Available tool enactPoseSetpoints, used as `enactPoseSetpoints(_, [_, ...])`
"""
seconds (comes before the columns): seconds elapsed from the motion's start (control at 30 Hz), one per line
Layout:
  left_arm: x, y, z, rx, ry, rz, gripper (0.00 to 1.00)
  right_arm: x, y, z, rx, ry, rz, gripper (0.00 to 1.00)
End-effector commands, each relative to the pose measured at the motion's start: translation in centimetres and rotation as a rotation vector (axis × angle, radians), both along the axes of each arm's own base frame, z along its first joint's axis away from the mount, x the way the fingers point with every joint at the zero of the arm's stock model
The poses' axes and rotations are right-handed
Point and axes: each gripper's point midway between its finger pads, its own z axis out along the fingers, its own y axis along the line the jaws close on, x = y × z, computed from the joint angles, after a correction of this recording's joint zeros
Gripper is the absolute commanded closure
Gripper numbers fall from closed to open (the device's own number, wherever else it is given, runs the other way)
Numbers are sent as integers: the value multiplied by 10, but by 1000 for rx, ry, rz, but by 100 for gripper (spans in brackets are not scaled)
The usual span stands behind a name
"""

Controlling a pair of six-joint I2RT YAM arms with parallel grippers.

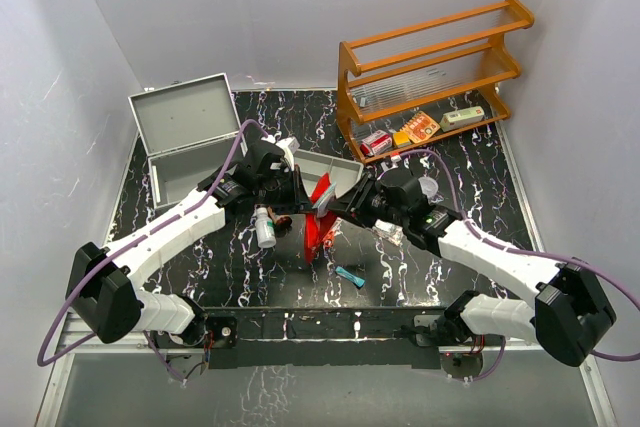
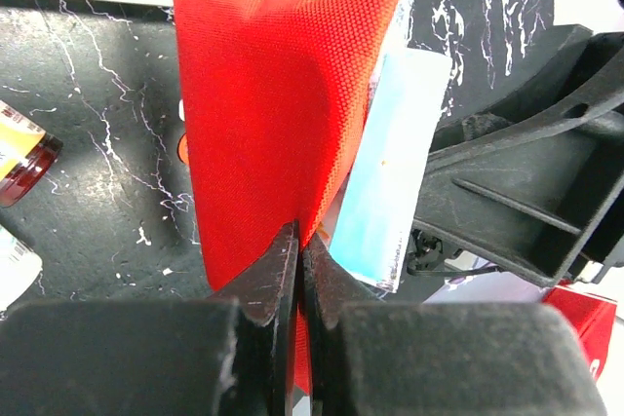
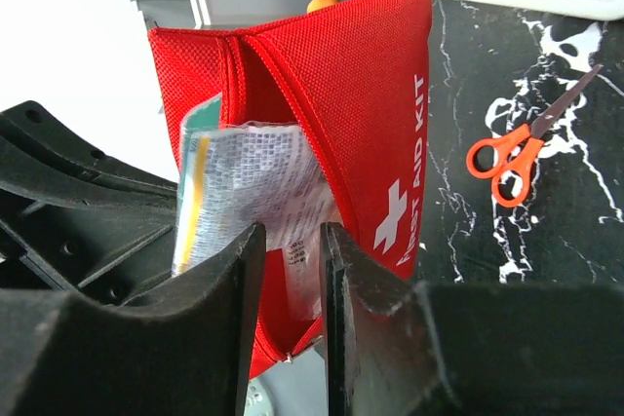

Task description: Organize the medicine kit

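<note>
The medicine kit (image 1: 182, 117) stands open at the far left of the table (image 1: 250, 277), well behind the left gripper (image 2: 300, 233). That gripper is pinched tight on the edge of a red pouch (image 2: 273, 104) at mid-table. The right gripper (image 3: 292, 233), just beside the pouch, has its 2 fingers slightly parted before a packet (image 3: 244, 182) poking from it.

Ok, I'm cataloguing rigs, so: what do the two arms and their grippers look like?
The left arm and right arm share white link shells and bulky black joint housings, each trailed by a purple cable. The left gripper and right gripper are matte black with flat, tapering fingers.
</note>
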Motion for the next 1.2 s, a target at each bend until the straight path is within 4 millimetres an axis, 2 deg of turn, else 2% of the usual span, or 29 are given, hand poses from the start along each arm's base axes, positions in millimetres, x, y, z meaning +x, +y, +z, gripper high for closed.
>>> enactPoseSetpoints(0.0, [5,4,24,-14,-75,3,100,8,-6,20,-67,-64,-16,72])
enactPoseSetpoints(0.37, [7,11,6,55,-79,-10,100,-1,-18,16,-209,-106,55,72])
enactPoseSetpoints(0.77, [8,12,-5,91,-66,-23,100,-9,16,25,-296,-178,119,71])
enactPoseSetpoints(1.0, [3,14,-11,110,-48,-49,100,0,26,18,-399,-203,112,70])
enactPoseSetpoints(1.17, [3,13,-12,110,-47,-65,100,12,33,4,-466,-195,78,79])
